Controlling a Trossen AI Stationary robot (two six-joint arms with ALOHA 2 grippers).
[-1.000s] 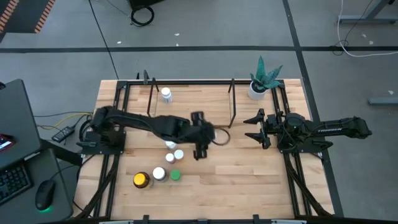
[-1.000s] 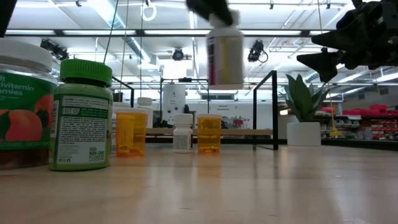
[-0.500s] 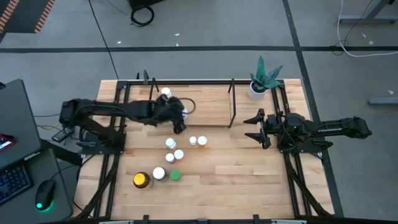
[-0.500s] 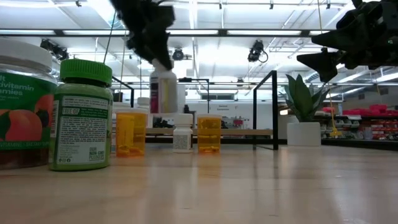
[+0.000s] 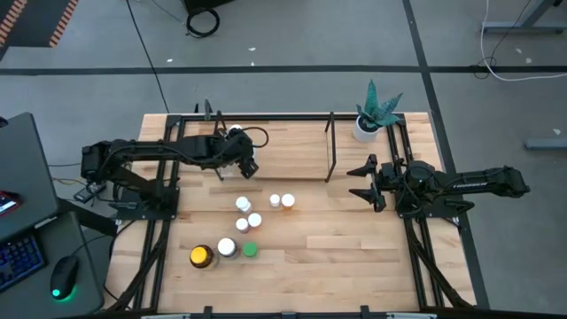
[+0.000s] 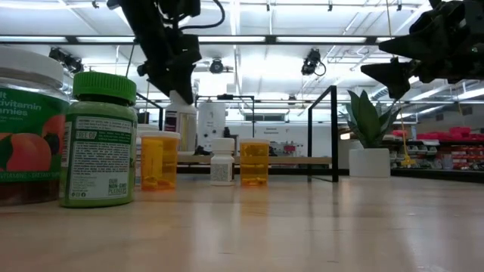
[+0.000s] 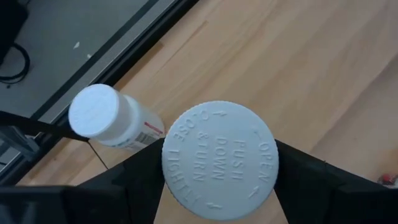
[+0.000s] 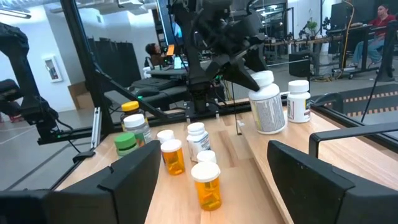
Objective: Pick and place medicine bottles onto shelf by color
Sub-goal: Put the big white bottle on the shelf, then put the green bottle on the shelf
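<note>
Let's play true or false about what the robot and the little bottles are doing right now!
1. The left gripper holds a white bottle. True.
2. The right gripper holds the green bottle. False: it is open and empty; the green bottle stands on the table.
3. Another white bottle stands near the held one. True.
4. The plant sits between the orange bottles. False: it is at the table's far right corner.
</note>
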